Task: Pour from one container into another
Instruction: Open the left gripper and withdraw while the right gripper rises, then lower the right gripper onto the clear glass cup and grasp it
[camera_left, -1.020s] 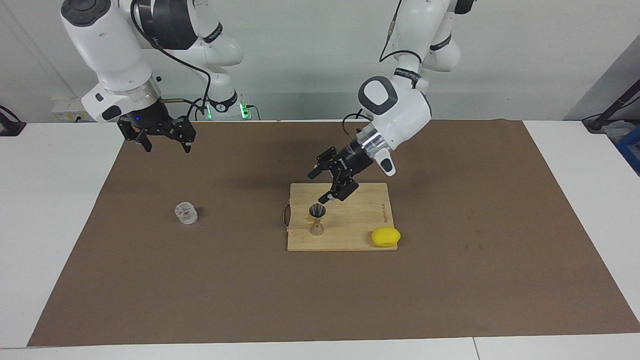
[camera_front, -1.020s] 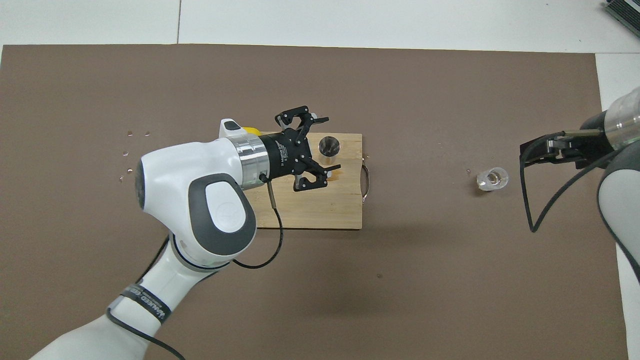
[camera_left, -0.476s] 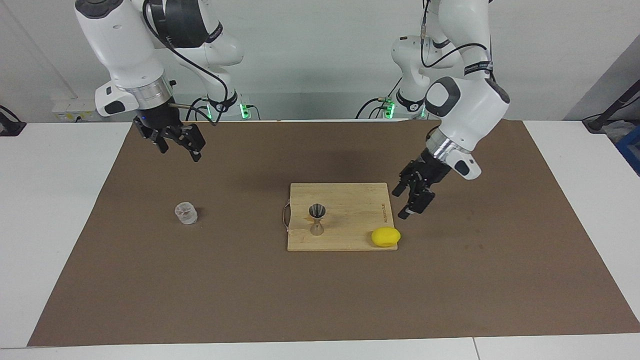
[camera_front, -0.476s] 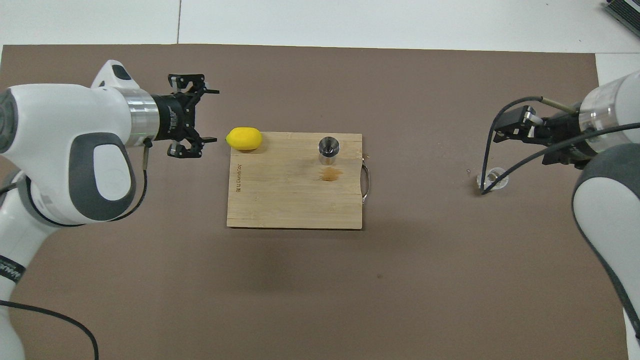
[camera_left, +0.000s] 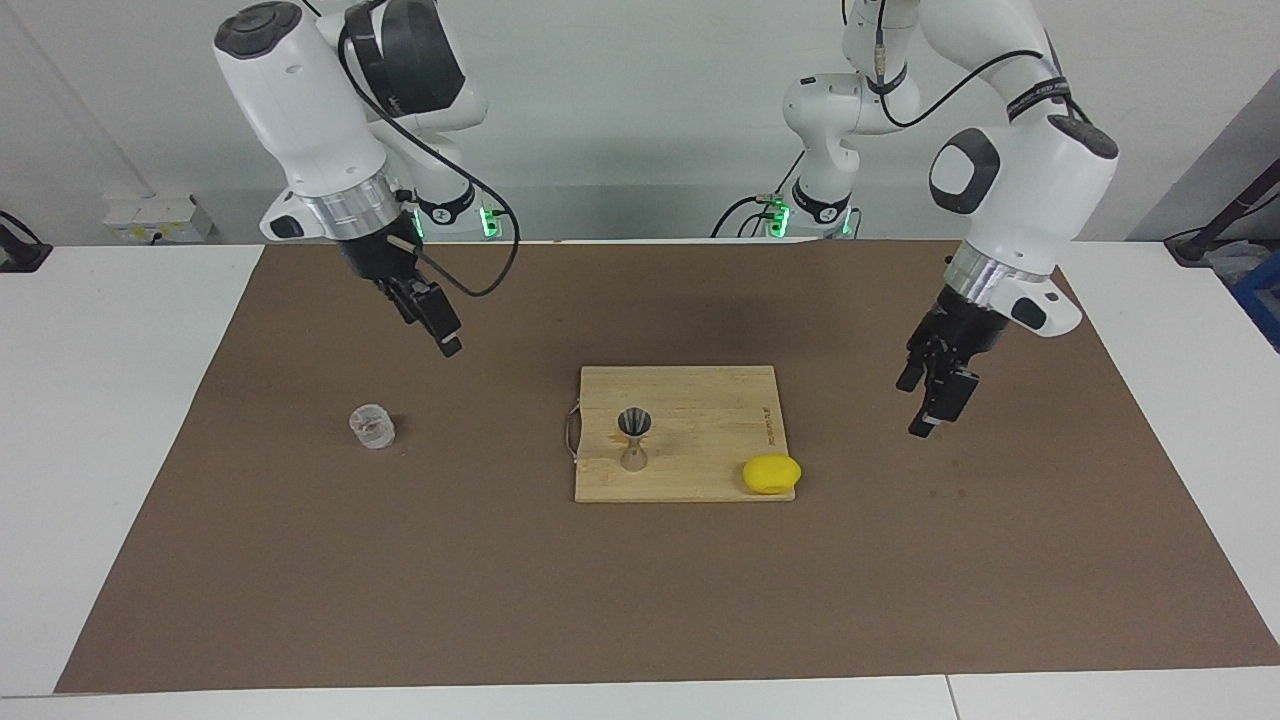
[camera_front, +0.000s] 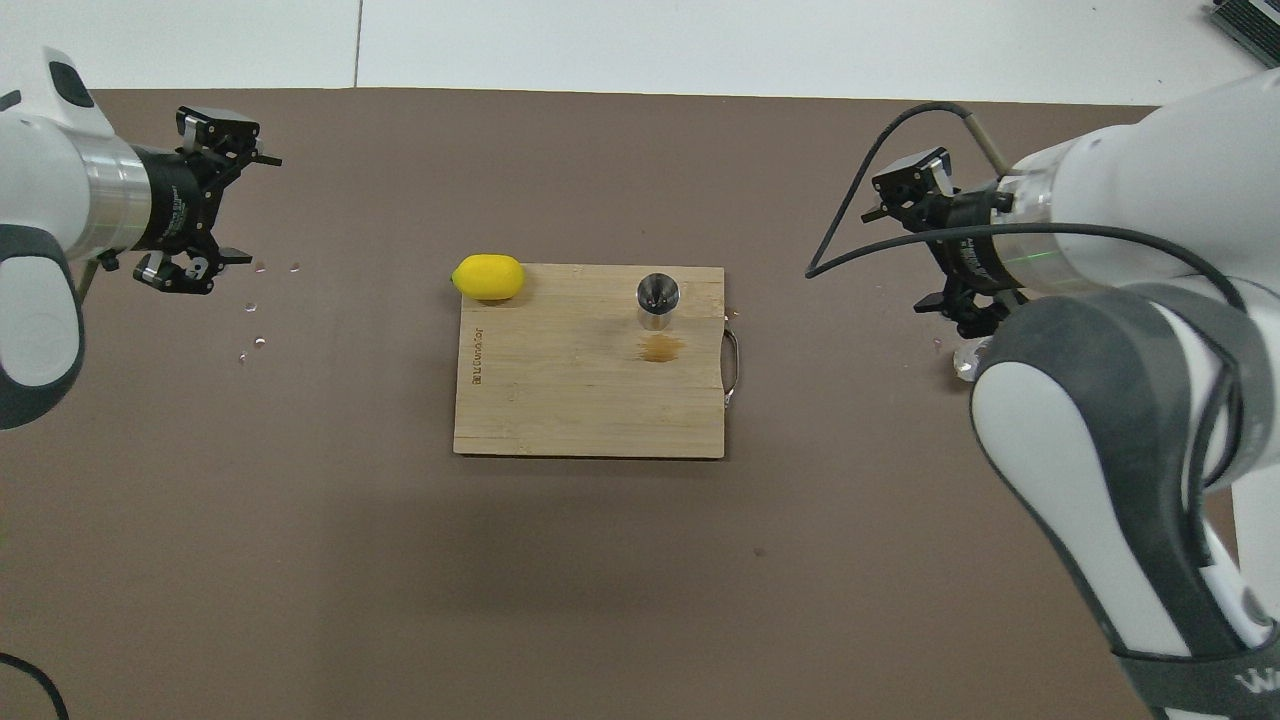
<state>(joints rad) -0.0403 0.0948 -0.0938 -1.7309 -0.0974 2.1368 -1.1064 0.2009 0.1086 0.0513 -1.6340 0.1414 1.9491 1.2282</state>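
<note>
The left arm has pulled back from the middle of the worktop within the last second. The left gripper (camera_left: 928, 400), which a moment ago hung just over the steel jigger (camera_left: 634, 438), has swung away toward its own end and now hangs empty over bare brown mat (camera_left: 400, 580), its fingers spread wide. The right gripper (camera_left: 432, 320) has shifted inward and also hangs empty with fingers spread, above the mat and nearer the middle than the glass tumbler (camera_left: 372, 426).

The jigger stands upright on the wooden cutting board (camera_left: 700, 400), untouched. A small amber stain (camera_front: 660, 347) marks the board just beside it. The tumbler stands upright on the mat toward the right arm's end, well apart from the board. A yellow lemon (camera_left: 771, 473) rests at the board's corner toward the left arm's end.

With nothing held and the left arm drawn off, either the pour is over or a fresh approach is due; the frames cannot say which.

The mat around the tumbler is open on every side, and the mat's edges lie well away. Beside the jigger, only the lemon crowds the board.
</note>
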